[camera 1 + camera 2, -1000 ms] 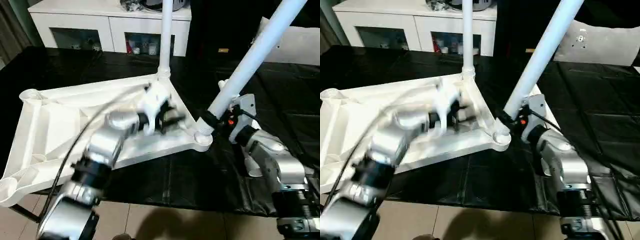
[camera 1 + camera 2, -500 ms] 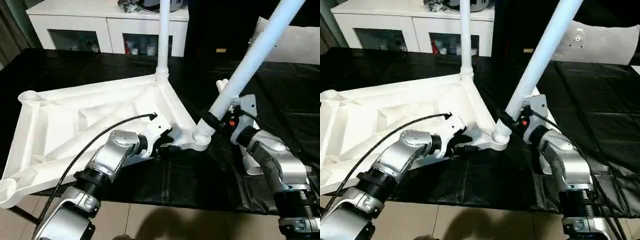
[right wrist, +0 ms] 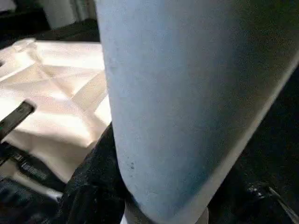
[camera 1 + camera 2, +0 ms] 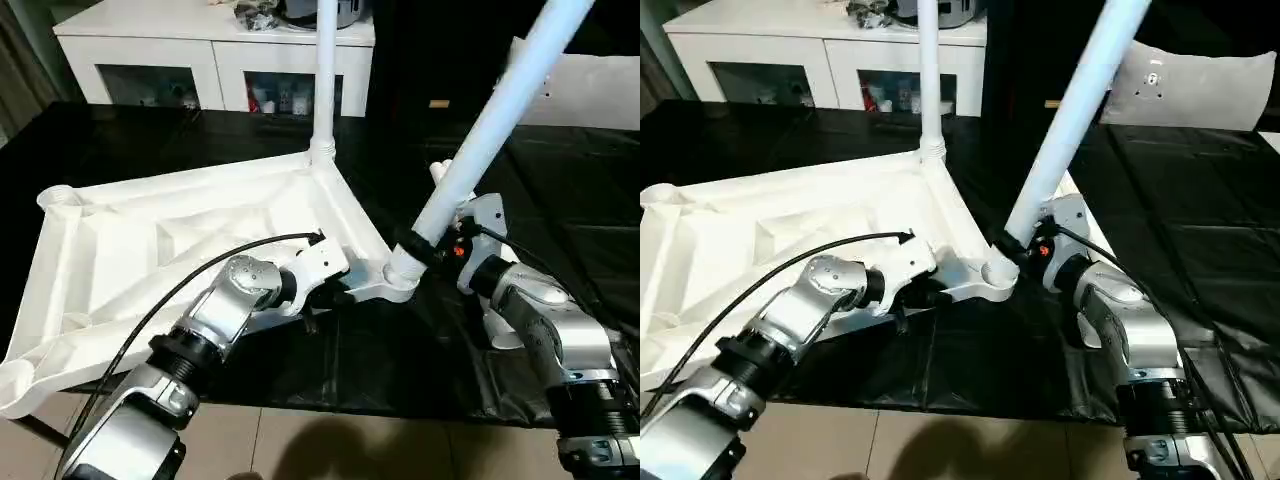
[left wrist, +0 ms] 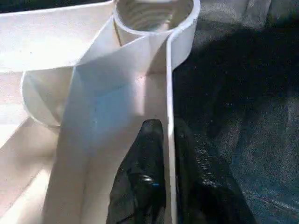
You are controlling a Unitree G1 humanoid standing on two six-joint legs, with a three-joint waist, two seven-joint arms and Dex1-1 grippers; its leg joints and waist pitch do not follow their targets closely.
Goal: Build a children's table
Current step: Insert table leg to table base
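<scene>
The tabletop (image 4: pixel 150 250) was seen lying underside up on the black-covered counter (image 4: pixel 560 200), its near left corner overhanging the counter's front edge above the floor. One leg (image 4: pixel 324 70) was found upright in the far corner socket. A second leg (image 4: pixel 500 110) was found tilted, its foot at the near right corner socket (image 4: pixel 400 278), and was gripped low down by the right claw (image 4: pixel 425 243). The left claw (image 5: pixel 169 154) was noted pinching the tabletop's thin side wall, one finger inside, one outside. Bare black counter was left open right of the tabletop; a white cabinet (image 4: pixel 200 50) was noted behind.
</scene>
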